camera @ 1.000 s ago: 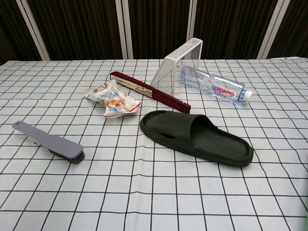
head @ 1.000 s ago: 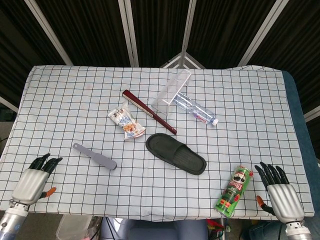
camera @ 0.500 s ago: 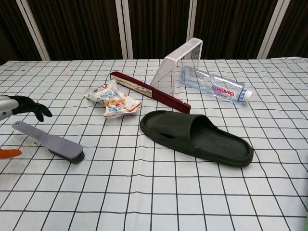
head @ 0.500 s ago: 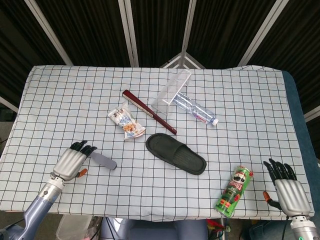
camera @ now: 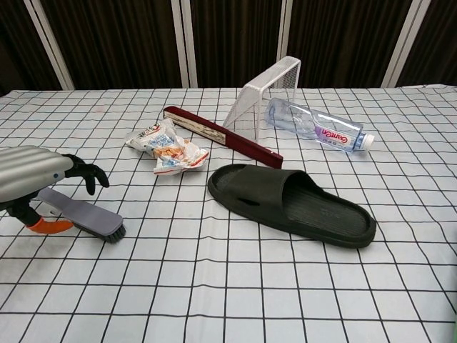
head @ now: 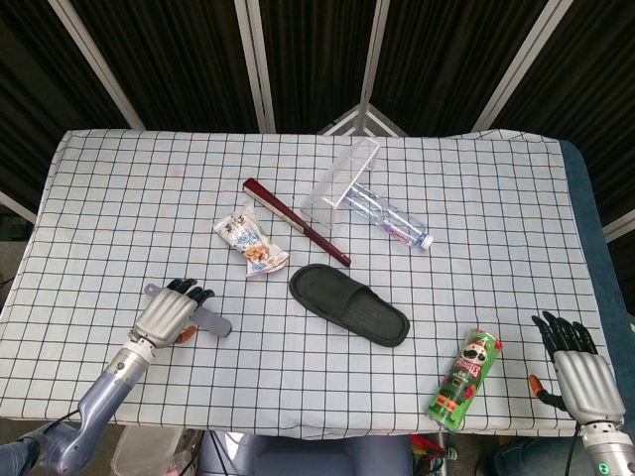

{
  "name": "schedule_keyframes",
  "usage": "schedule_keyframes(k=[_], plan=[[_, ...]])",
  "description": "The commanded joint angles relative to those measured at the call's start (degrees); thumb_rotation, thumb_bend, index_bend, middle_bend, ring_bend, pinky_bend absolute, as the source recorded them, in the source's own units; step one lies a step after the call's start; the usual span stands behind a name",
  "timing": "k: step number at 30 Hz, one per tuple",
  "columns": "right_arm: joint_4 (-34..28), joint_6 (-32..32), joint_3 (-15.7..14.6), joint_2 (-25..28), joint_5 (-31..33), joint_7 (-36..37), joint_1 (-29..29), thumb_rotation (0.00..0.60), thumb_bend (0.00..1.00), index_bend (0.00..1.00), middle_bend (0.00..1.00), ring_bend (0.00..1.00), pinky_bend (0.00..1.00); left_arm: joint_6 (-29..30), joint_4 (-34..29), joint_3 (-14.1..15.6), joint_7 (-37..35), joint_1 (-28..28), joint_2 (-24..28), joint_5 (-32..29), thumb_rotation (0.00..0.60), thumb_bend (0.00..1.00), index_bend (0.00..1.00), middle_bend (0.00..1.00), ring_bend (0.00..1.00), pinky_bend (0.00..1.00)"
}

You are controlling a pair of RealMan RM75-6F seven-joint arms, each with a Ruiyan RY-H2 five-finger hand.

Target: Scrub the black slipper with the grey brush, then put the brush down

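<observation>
The grey brush [head: 212, 322] lies flat at the front left of the checked cloth, bristle head toward the black slipper [head: 349, 303]. My left hand [head: 165, 316] hovers over the brush handle, fingers spread across it and thumb on the near side, gripping nothing. In the chest view the left hand [camera: 33, 177] sits above the brush [camera: 90, 214], and its orange thumb tip lies beside the handle. The slipper [camera: 289, 202] lies sole-down at the centre. Fingers apart and empty, my right hand [head: 576, 369] stays at the front right corner.
A green chip can [head: 463, 378] lies near the front edge, left of my right hand. Behind the slipper lie a snack packet [head: 251, 244], a long maroon case [head: 298, 220], a white wire rack [head: 342, 178] and a water bottle [head: 393, 220].
My left hand has travelled from the front left corner rightward and forward onto the brush handle. My right hand has moved a little rightward and away from the front edge. Brush and slipper have not moved.
</observation>
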Motion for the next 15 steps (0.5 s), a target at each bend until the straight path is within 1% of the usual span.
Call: schedule_keyframes(k=[1,10,15], plan=[[0.1,-0.1,0.0,0.0,0.1,0.1,0.1,0.6,0.39,0.0,0.0,0.0,0.0,-0.1,0.2,0.3,-0.1,-0.4,-0.3,-0.1,0.6,0.42,0.24,0.33,0.19,0.24],[0.2,-0.3,0.0,-0.1,0.7,0.0,0.4,0.6,0.39,0.0,0.0,0.0,0.0,-0.4,0.5,1.3,-0.3,-1.7,-0.9,-0.7,0.6,0.42,0.27,0.35,0.21,0.25],[0.2,-0.2,-0.1,0.0,0.8,0.2,0.5,0.6,0.39,0.0,0.0,0.0,0.0,0.1,0.1,1.7,-0.3,-2.1,-1.0,-0.6,0.6,0.44,0.29,0.37,0.22,0.27]])
